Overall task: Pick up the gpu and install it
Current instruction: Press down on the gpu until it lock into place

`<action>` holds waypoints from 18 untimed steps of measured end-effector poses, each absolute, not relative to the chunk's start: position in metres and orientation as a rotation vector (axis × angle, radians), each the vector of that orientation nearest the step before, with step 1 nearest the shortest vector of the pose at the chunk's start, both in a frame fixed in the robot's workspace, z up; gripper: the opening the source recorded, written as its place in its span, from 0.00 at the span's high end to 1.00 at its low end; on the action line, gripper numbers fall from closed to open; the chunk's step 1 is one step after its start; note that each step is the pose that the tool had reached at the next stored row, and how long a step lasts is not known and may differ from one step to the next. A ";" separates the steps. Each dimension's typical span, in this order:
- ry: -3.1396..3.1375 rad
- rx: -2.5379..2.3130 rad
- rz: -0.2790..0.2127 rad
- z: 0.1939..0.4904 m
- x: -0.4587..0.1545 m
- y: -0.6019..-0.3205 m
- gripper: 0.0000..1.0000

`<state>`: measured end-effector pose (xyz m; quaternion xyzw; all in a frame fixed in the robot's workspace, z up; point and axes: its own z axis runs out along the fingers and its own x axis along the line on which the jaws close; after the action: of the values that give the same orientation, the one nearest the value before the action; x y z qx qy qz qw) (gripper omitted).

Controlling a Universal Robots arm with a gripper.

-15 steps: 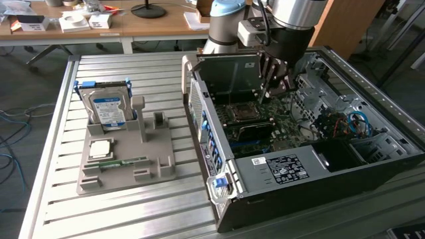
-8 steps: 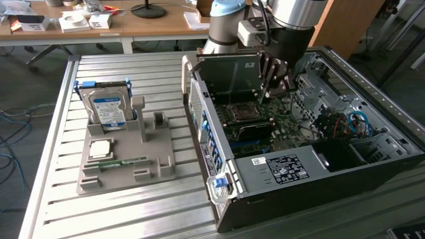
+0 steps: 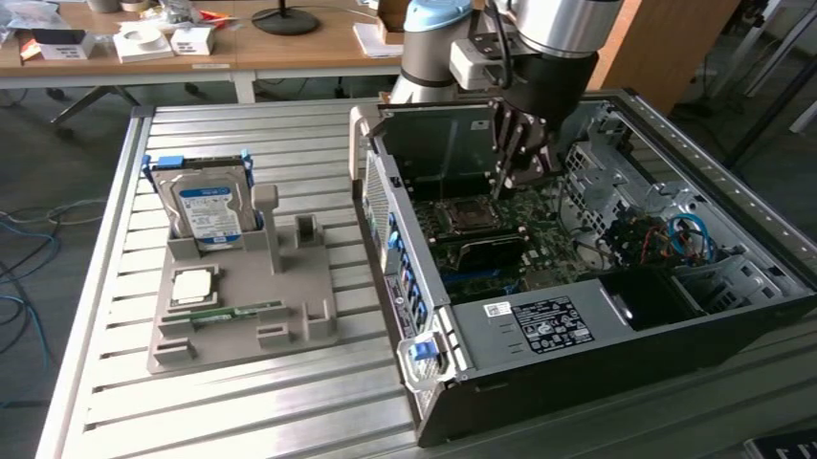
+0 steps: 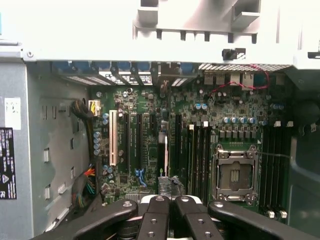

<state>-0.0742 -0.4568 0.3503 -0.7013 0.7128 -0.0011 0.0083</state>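
Observation:
My gripper (image 3: 521, 170) hangs inside the open computer case (image 3: 537, 320), over the back part of the green motherboard (image 3: 492, 251). Its fingers (image 4: 155, 220) stand pressed together, shut on nothing. In the wrist view the gpu is a thin dark card seen edge-on, beyond the fingertips. It sits in line with the long black expansion slots (image 4: 176, 142) on the motherboard (image 4: 137, 125). In the exterior view the card (image 3: 538, 158) is a dark strip standing on the board, below the gripper.
The processor socket (image 3: 466, 215) lies close beside the gripper, with cables (image 3: 676, 234) at the case's far side. On the slatted table (image 3: 255, 402) a grey holder (image 3: 243, 316) carries a hard drive (image 3: 205, 206), a processor (image 3: 191, 285) and a green memory stick (image 3: 240, 312).

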 end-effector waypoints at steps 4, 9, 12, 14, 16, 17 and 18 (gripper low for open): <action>2.229 -2.191 -0.003 0.348 -0.076 -0.457 0.89; 2.230 -2.190 -0.003 0.339 -0.077 -0.457 0.89; 2.230 -2.190 -0.003 0.335 -0.077 -0.457 0.89; 2.230 -2.190 -0.004 0.335 -0.077 -0.457 0.89; 2.230 -2.189 -0.003 0.334 -0.078 -0.456 0.89; 2.231 -2.188 -0.004 0.333 -0.079 -0.454 0.89; 2.233 -2.187 -0.004 0.333 -0.080 -0.453 0.89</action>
<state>-0.0795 -0.4531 0.3328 -0.6997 0.7143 -0.0011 0.0082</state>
